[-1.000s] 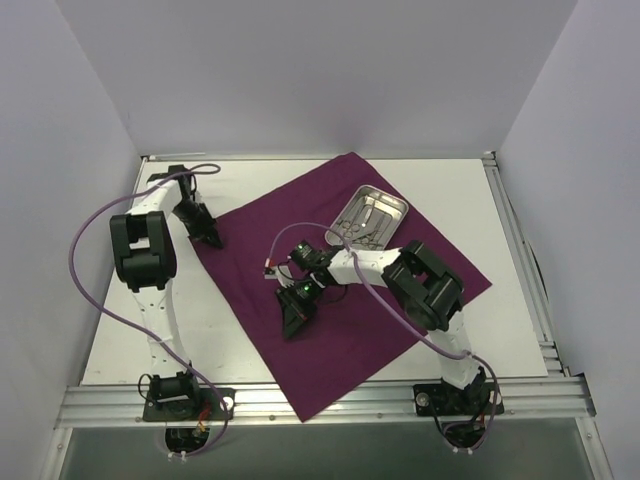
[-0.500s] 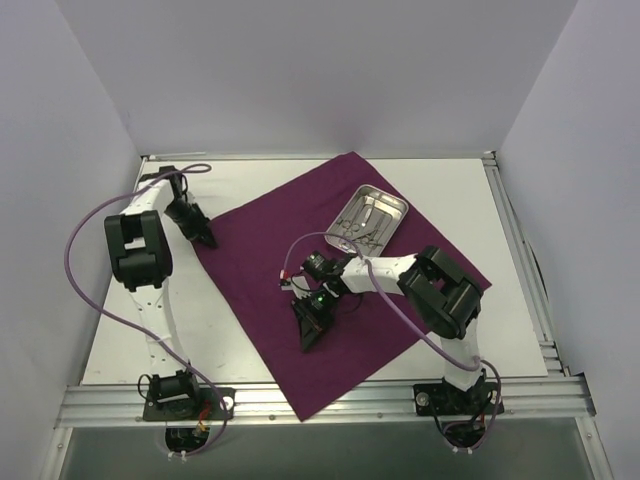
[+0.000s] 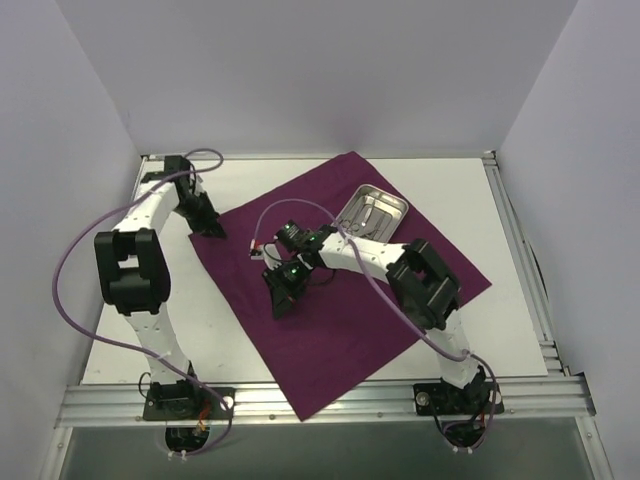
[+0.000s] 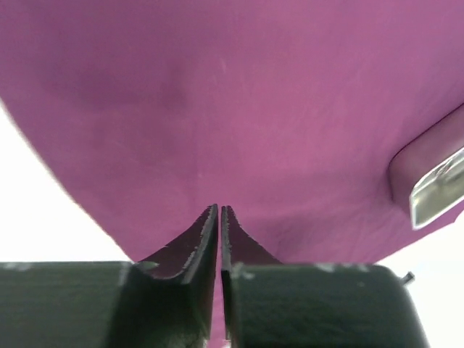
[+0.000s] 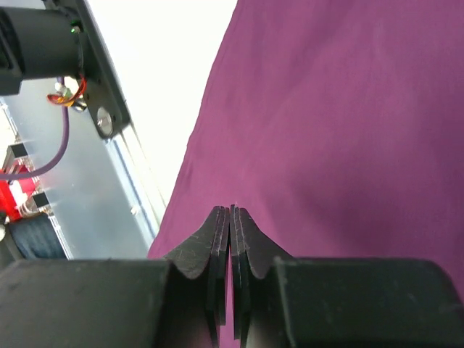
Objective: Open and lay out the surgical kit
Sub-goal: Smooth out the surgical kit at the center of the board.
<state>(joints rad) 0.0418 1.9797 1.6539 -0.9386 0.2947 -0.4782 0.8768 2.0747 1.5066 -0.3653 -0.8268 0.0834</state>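
The maroon cloth wrap [image 3: 350,310] lies spread flat as a diamond across the white surface [image 3: 250,185], with the steel tray [image 3: 398,206] on its far right part and the ring-handled instruments [image 3: 364,219] lying inside it. The right claw [image 3: 278,308] hangs over the middle of the cloth, clenched on nothing. The left claw [image 3: 214,230] sits at the cloth's left corner, also clenched, with nothing visible between its fingers.

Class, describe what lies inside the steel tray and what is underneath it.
Inside the tray lie small metal instruments, too small to count. It sits on the purple cloth; the table beneath is covered there.
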